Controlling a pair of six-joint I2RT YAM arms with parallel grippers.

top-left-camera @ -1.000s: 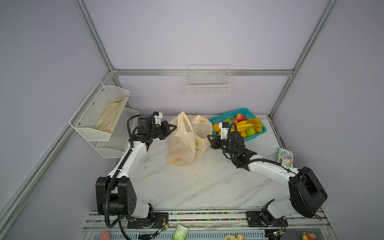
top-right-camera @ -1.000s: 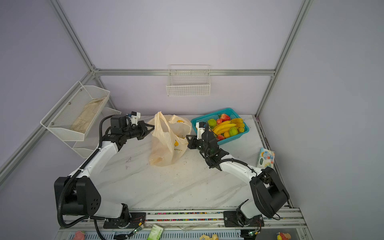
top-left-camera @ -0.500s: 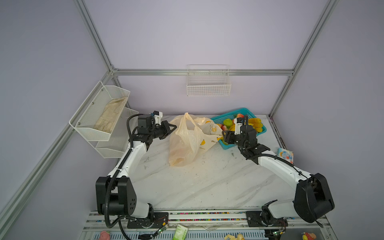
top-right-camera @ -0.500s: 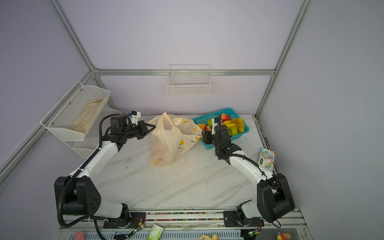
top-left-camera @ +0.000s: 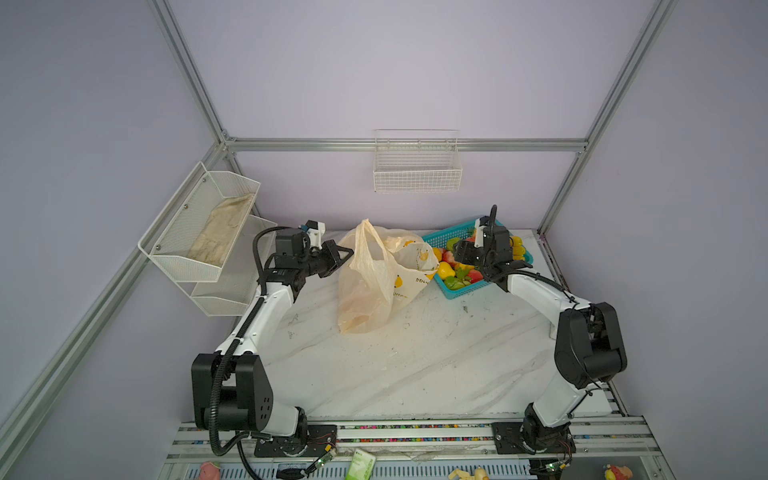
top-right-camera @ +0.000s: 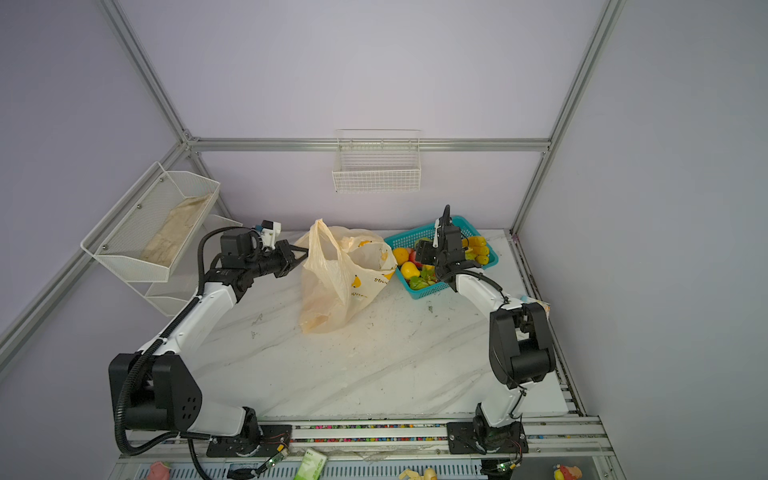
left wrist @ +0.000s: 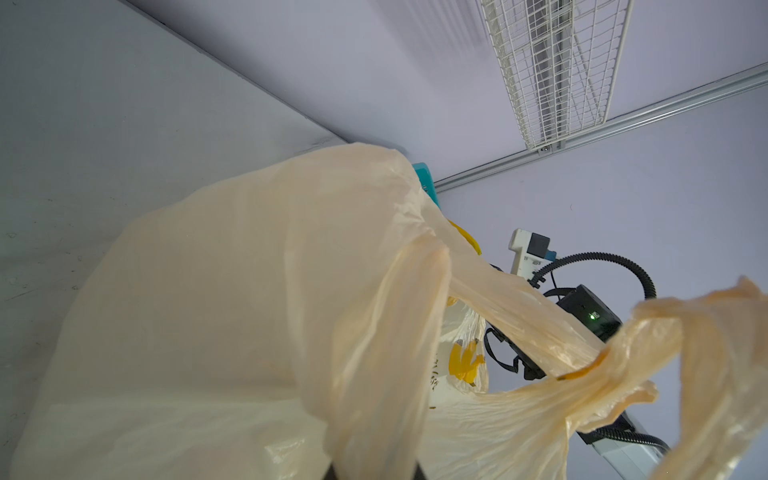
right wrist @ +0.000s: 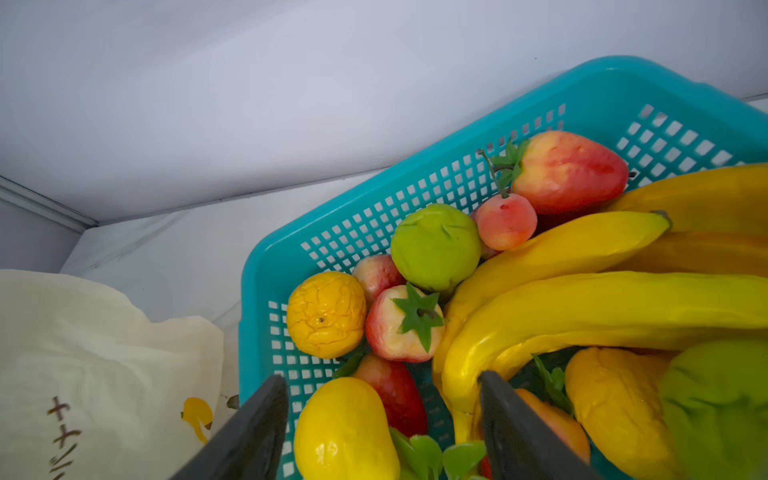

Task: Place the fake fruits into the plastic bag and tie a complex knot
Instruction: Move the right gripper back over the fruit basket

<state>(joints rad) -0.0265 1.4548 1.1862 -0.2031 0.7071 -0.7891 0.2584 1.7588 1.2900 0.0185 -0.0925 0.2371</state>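
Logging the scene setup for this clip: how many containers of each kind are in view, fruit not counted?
plastic bag: 1
teal basket: 1
white wire wall basket: 1
white mesh wall trays: 2
Total: 5

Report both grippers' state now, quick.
Left gripper: shut on the plastic bag, at its handle.
Right gripper: open, holding nothing, above the fake fruits in the teal basket.
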